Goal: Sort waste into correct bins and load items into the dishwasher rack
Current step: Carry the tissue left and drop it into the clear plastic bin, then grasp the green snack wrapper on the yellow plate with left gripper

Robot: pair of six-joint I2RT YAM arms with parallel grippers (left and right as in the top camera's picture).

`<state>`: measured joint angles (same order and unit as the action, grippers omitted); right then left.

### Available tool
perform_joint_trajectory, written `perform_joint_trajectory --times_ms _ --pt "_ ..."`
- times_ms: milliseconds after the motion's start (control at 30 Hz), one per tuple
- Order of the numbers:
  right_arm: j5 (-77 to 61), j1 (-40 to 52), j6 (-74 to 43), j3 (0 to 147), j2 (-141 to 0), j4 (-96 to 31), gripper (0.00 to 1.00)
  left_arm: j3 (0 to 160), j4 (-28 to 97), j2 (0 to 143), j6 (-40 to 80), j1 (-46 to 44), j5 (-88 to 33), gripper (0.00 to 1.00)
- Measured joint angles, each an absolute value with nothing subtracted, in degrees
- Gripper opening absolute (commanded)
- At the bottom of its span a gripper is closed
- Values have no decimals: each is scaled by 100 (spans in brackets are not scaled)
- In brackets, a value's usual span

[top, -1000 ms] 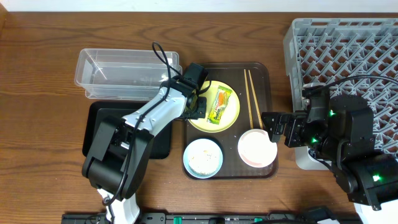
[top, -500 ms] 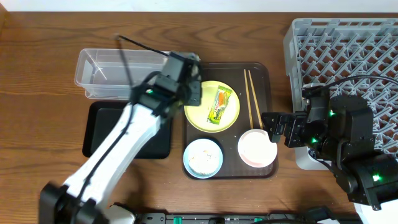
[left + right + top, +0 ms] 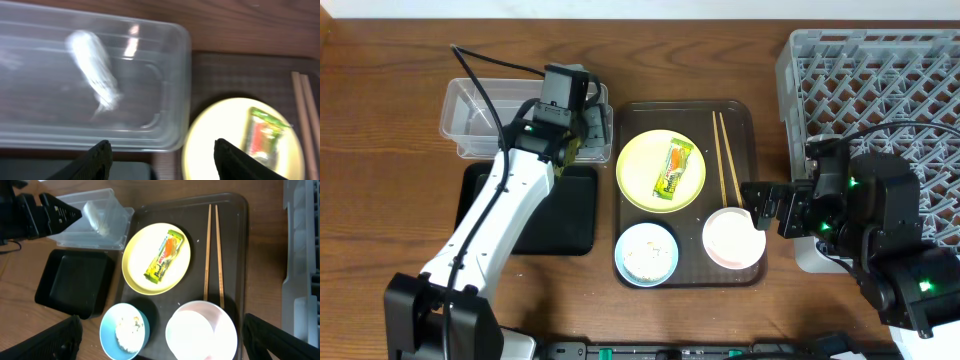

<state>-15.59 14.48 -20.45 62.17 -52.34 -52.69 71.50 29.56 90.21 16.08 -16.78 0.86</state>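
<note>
At the front of the wooden table (image 3: 380, 200), a round blue bowl (image 3: 646, 252) holding a mound of white rice (image 3: 642, 258) sits beside a round pink bowl (image 3: 733, 238). Both are on a dark brown rectangular tray (image 3: 750, 120). The right pincer (image 3: 161, 330) hangs by the pink bowl's right edge, jaws spread wide and empty.

Behind the bowls lies a smooth yellow plate (image 3: 640, 165) carrying a glossy green-and-orange wrapper (image 3: 673, 170). Two thin wooden chopsticks (image 3: 207, 250) lie side by side to its right.

Left of the brown tray, a shallow matt black tray (image 3: 575, 220) sits just in front of a clear plastic tub (image 3: 480, 110) with rounded corners. The left pincer (image 3: 162, 150) hangs over the tub's right end, jaws wide, holding nothing. A blurred scrap of crumpled white paper (image 3: 95, 70) shows within the tub.

At the far right stands a grey lattice rack (image 3: 880, 70).
</note>
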Motion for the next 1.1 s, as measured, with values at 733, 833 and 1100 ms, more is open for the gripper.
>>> perform_joint_trajectory --times_ms 733,833,1100 --pt "-1557 1448 -2045 6217 -5234 -5419 99 7150 2366 11052 854 -3284 -742 54" --pt "-1557 1448 -2047 6217 -5234 -5419 99 7150 2357 11104 843 -3284 -910 47" --pt "-1494 1448 -2045 6217 -5234 -5461 99 7150 2425 11128 794 -3306 -1083 6"
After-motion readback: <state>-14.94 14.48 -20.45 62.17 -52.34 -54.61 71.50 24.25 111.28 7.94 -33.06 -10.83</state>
